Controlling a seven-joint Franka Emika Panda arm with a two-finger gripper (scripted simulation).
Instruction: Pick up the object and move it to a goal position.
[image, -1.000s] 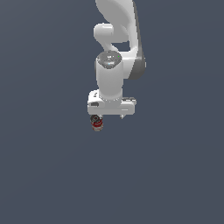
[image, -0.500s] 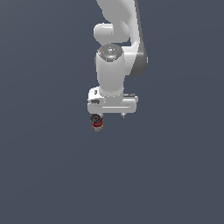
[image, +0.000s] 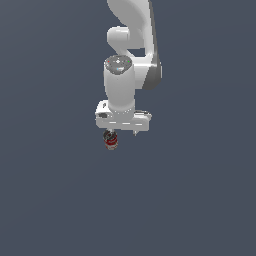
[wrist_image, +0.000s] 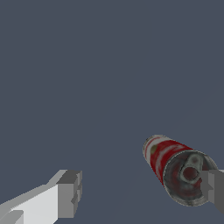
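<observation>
My white claw (wrist_image: 140, 192) hangs wide open, one finger (wrist_image: 65, 194) well apart from the other. The small red-banded cylinder with a grey metal end (wrist_image: 177, 168) stands upright on the dark grey bench (image: 55, 200) just beside the other finger, off-centre in the gap. Closing from here, I judge that finger could clip its end and tip it over.

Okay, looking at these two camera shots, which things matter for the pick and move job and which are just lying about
Belongs to the job:
- the can, tiny, red-banded, seen just under the gripper in the exterior view
- the gripper, jaws spread wide; one finger sits next to the can's end, the other stands well apart

Just lying about:
- nothing else shows; only the plain grey surface
</observation>
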